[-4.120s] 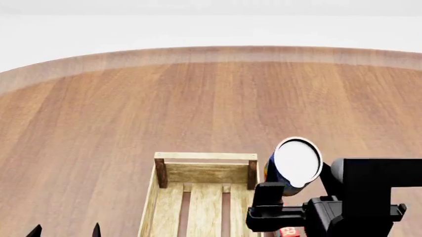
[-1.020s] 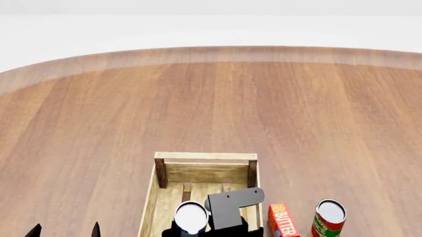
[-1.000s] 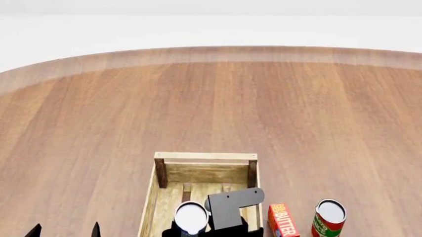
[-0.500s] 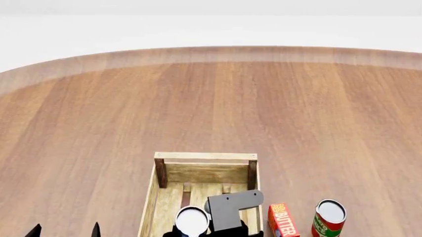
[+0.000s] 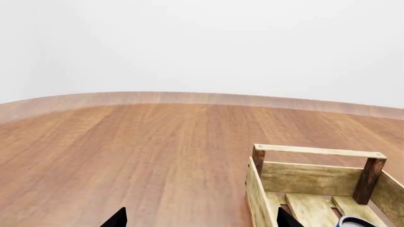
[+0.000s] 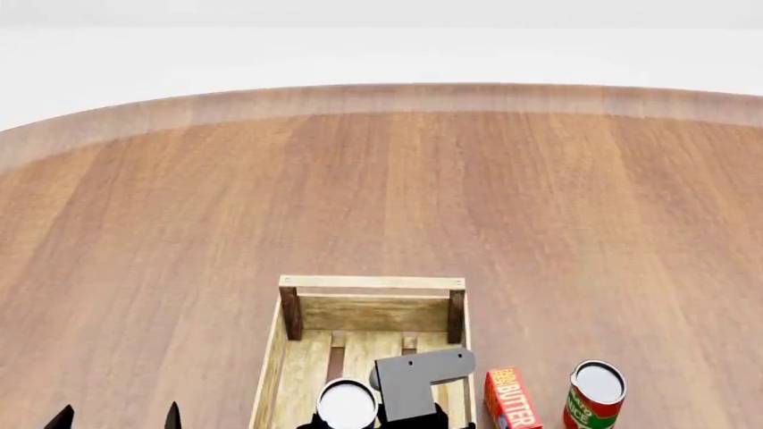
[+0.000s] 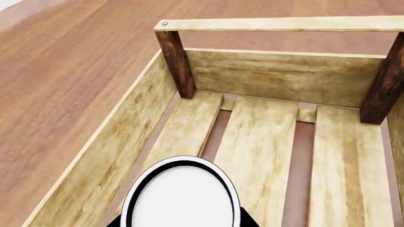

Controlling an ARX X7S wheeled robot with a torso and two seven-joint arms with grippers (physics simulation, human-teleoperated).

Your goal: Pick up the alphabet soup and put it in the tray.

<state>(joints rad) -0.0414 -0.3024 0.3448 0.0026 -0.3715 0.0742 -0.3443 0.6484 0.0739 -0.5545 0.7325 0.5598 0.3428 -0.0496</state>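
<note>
Head view: soup can sits low inside the tray, at the bottom centre of the frame, with the right gripper over it; right fingers clenched on the can. Left gripper at lower left, fingers spread, holding nothing. Butter box and red can stand on the worktop, lower right.
</note>
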